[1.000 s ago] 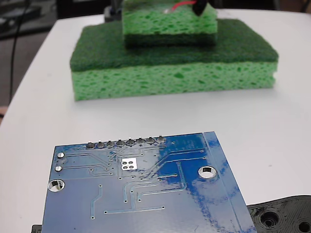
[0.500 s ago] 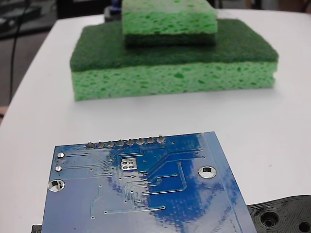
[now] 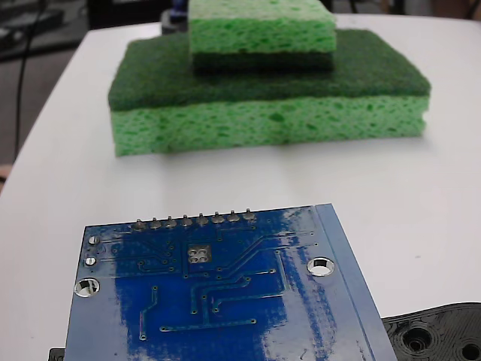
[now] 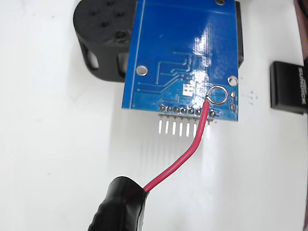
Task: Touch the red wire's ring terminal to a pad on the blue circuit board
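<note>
Ring terminal (image 4: 218, 95) over blue circuit board (image 4: 178, 43).

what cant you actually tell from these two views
- Wrist view: whether the ring terminal touches the blue circuit board or hangs above it; the overhead angle gives no height.
- Wrist view: the gripper; only the black sleeve at the red wire's end shows, cut by the bottom edge.
- Fixed view: wire and ring are absent from the frame.
- Wrist view: the black block's label is too small.
</note>
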You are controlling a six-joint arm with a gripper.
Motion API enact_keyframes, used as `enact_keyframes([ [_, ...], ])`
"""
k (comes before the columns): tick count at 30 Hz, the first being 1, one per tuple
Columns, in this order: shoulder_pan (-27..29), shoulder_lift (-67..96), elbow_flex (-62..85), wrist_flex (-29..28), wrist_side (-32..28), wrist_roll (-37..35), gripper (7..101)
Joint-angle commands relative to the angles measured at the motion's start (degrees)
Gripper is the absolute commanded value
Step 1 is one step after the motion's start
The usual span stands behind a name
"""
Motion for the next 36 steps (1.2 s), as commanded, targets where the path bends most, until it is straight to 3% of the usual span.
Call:
enact_keyframes([
  [1,1.58,-2.37,-3.52,1.41,-2.55,-1.93,100.3],
  [16,7.65,-9.93,-2.99,-3.78,-13.27,-11.16,100.3],
  [26,9.93,-18.37,-9.58,0.79,-17.31,-16.79,100.3],
  [36,11.25,-22.68,-11.87,0.88,-19.78,-20.83,100.3],
])
